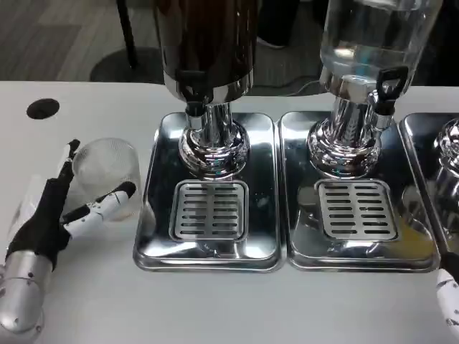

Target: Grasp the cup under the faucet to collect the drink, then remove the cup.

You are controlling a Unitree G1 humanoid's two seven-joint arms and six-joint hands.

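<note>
- Two drink dispensers face you in the head view, each on its own shiny metal tray: the dark dispenser (206, 43) on the left tray (154, 215) and the clear dispenser (376, 36) on the middle tray (297, 215).
- You have the cup (107, 166), clear plastic and upright, standing on the white table (215, 308) just left of the left tray, not under any tap.
- Your left hand (54, 211) lies at the cup's left side with its fingers spread apart; one finger reaches up along the cup's far left rim and another (107, 201) crosses in front of its lower wall. You cannot tell from this angle whether those fingers press the cup or only sit beside it.
- Your right hand (448, 290) shows only as a sliver at the lower right edge, so you cannot tell how its fingers are set.
- You see the dark dispenser's tap (193, 89) above a slotted drain grate (209, 210), and the clear dispenser's black-handled tap (387, 86) above a second grate (356, 209).
- One black round mark (43, 108) sits on the table at far left, well apart from the cup.
- You also catch part of a third tray (430, 143) at the right edge.
</note>
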